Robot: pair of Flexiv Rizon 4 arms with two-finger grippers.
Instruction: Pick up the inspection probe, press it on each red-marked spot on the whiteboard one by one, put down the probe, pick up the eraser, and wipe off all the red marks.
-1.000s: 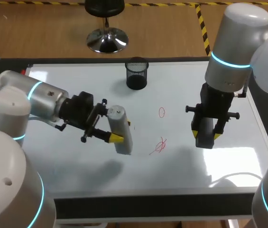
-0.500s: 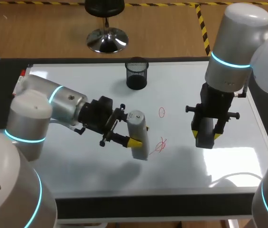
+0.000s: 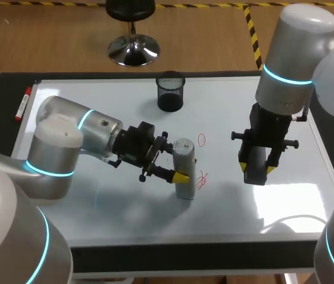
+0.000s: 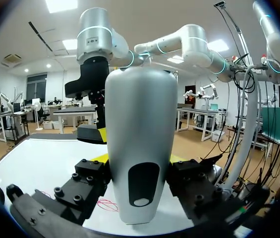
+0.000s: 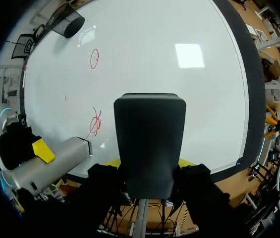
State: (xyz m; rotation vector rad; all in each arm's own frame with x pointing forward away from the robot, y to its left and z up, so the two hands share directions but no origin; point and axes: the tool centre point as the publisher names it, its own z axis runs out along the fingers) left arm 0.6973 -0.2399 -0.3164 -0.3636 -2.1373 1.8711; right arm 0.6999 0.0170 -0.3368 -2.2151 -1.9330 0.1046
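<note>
**A:** Two pincers over the whiteboard in the head view. What has the left pincer got?

**B:** It is clamped on the inspection probe, a silver-grey cylinder standing nearly upright near the board's middle. The probe's lower end is just beside the red scribble. Whether it touches the board I cannot tell.

**A:** And the right pincer?

**B:** It hangs above the board's right part, well apart from the probe, with its fingers closed on the dark eraser. The red circle lies between the scribble and a black mesh cup at the far edge. A red marker lies at the board's left edge.

**A:** The left wrist view?

**B:** The probe fills the gap between the fingers. Both press its sides, and a yellow tip peeks out on each side. The scribble shows on the board just beside the probe's lower end, and the right pincer hangs ahead.

**A:** The right wrist view?

**B:** The eraser is gripped between the two fingers, over white board. Ahead and to one side, the probe's end is close to the scribble. The circle is farther ahead, and the cup is beyond it.
</note>
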